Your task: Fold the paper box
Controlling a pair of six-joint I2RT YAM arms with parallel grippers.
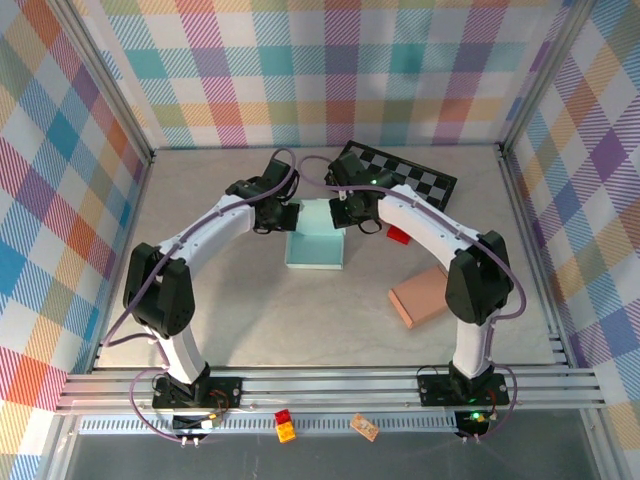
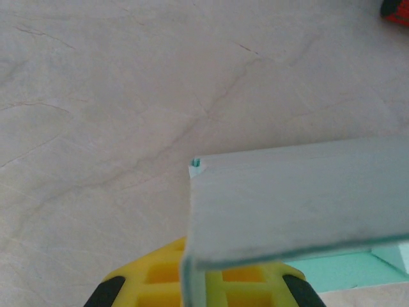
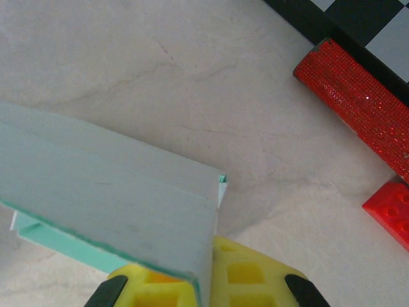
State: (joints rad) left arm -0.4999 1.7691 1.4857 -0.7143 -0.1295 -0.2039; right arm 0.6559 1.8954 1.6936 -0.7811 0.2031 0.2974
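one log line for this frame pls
phase: mid-fold | left hand: shut on paper box far-left corner | right hand: shut on its far-right corner | box: on table

Inventory, counted by kind
There was one paper box (image 1: 315, 245), one checkerboard (image 1: 412, 178), one tan block (image 1: 420, 298), one glittery red bar (image 3: 351, 102), one red brick (image 3: 390, 211), one red-yellow brick (image 1: 284, 425), one orange piece (image 1: 364, 428).
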